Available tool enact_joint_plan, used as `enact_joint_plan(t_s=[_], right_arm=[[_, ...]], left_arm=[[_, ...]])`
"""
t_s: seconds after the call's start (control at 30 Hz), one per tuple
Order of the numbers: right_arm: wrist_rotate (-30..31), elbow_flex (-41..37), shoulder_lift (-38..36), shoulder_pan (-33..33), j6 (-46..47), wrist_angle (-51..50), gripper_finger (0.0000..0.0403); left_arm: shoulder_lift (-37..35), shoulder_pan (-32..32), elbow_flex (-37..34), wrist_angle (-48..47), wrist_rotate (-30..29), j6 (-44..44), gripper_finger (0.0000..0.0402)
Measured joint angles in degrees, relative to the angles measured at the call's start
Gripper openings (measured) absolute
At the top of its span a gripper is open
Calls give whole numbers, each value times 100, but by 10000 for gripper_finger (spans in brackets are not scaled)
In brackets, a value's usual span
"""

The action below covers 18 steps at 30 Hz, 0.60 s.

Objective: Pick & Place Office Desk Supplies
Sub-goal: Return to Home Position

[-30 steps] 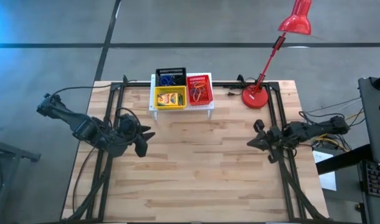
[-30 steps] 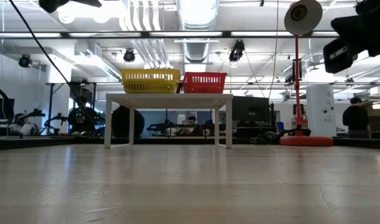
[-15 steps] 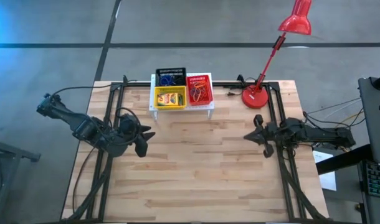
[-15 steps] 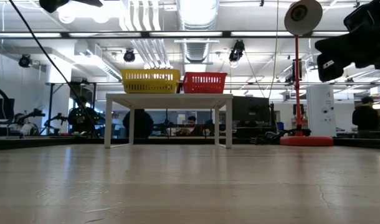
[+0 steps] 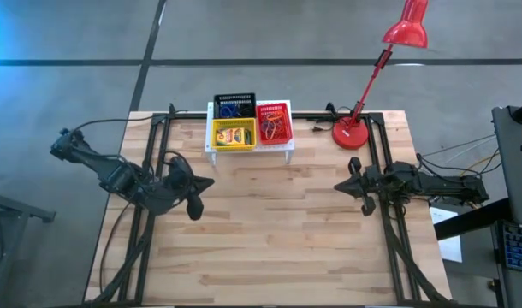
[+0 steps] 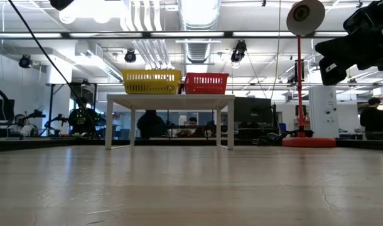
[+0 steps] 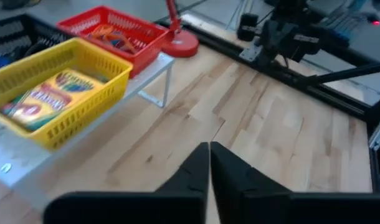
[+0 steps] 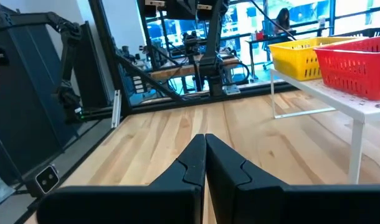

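Note:
At the table's far edge a white stand (image 5: 249, 151) carries three mesh baskets: black (image 5: 234, 106), yellow (image 5: 234, 133) and red (image 5: 274, 122). The yellow basket (image 7: 84, 74) holds crayon boxes (image 7: 43, 99). Rubber-band loops (image 7: 112, 38) lie in the red basket, and blue ones show in the black basket. My left gripper (image 5: 197, 195) hovers shut over the table's left part, near side of the stand, with its fingertips together (image 7: 209, 149). My right gripper (image 5: 351, 184) hovers shut over the right part (image 8: 205, 140), pointing toward the left. Neither holds anything.
A red desk lamp stands with its base (image 5: 350, 133) at the far right, and its head (image 5: 406, 30) leans beyond the table. Black frame rails (image 5: 382, 171) run along both sides. Bare wood (image 5: 278, 222) fills the middle and near part. People stand in the room behind (image 6: 373, 116).
My left gripper has shut while staying in place over the table's left part. My right gripper has swung a little toward the table's left and far edge and dipped slightly, still shut. The baskets and the stand have not moved.

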Motion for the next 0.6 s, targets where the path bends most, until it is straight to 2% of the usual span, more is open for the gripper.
enact_joint_plan(t_s=[0.07,0.17,0.33,0.4,0.47,0.6], right_arm=[[0,0,0,0,-12,0,8],[1,0,1,3,-9,0,8],[2,0,2,4,-7,0,8],[2,2,2,4,-11,0,8],[4,0,2,4,-10,0,8],[4,0,2,4,-11,0,8]], left_arm=[[-98,60,-263,504,1,335,10],[-330,181,-959,2111,193,1232,4],[-521,735,-2380,6337,1527,3389,2],[-521,991,-2785,7648,1678,4012,2],[-529,1130,-3108,8306,1671,4127,5],[-608,1232,-3568,8411,1668,3784,15]])
